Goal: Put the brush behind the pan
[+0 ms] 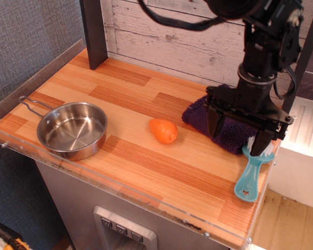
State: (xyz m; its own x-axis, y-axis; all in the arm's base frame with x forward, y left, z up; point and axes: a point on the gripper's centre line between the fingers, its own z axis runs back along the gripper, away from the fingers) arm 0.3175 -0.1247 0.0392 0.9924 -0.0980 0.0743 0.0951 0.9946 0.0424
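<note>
The teal brush (250,177) lies at the right front edge of the wooden table, star-cutout handle end toward the front, white bristles partly hidden by my finger. The shiny steel pan (72,129) with its wire handle sits at the left front. My black gripper (236,134) is open, hanging just above the brush's bristle end, with one finger over the bristles and the other over the purple cloth.
An orange carrot-like toy (163,130) lies mid-table between pan and brush. A purple cloth (227,133) lies at the right rear under the gripper. A dark post (94,34) stands at the back left. A clear plastic lip (125,190) edges the front.
</note>
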